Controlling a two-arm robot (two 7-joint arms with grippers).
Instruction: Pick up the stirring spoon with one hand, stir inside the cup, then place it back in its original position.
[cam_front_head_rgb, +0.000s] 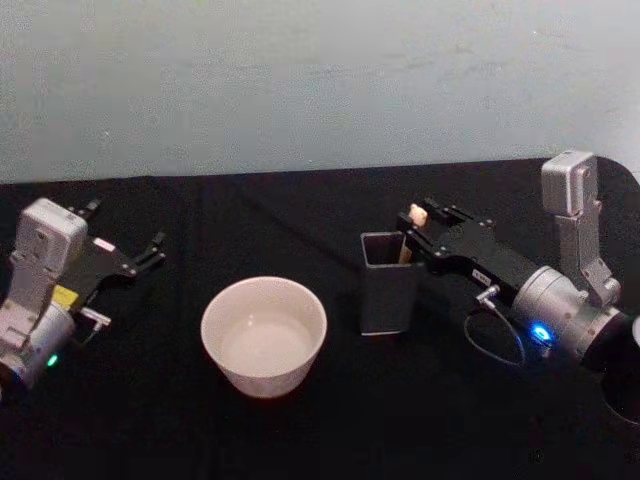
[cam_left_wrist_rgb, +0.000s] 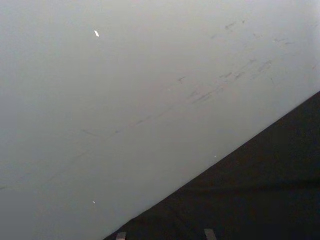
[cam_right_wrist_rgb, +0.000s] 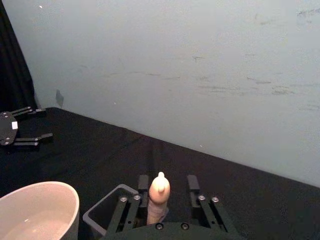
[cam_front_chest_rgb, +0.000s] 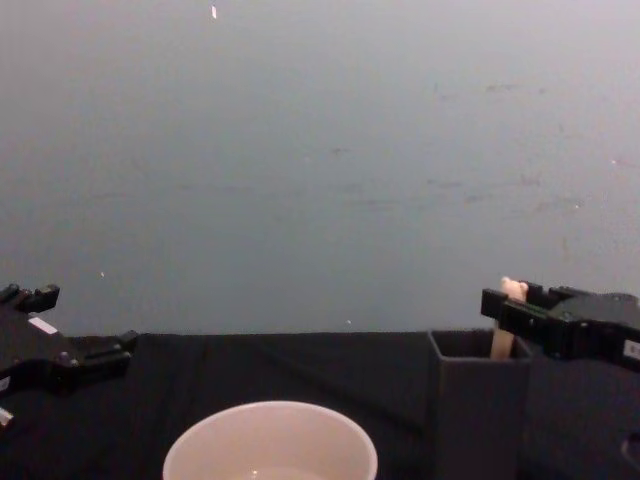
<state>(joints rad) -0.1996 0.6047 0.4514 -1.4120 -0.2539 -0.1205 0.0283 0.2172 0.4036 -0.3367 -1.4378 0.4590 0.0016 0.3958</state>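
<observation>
one cup (cam_front_head_rgb: 265, 381), one holder (cam_front_head_rgb: 388, 300), right tool (cam_right_wrist_rgb: 168, 181) around spoon (cam_right_wrist_rgb: 159, 194)

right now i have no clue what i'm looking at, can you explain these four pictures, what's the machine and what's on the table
It is a robot with two arms, each ending in a two-fingered gripper. One picture looks down from its head, one looks across the table from its chest, and two come from cameras on its wrists. On the black table stand a cream cup and a dark grey holder. The stirring spoon stands in the holder, peach handle up. The right gripper is at the holder, its fingers open on either side of the spoon handle, not closed on it. The left gripper is at the table's left side, open and holding nothing.
</observation>
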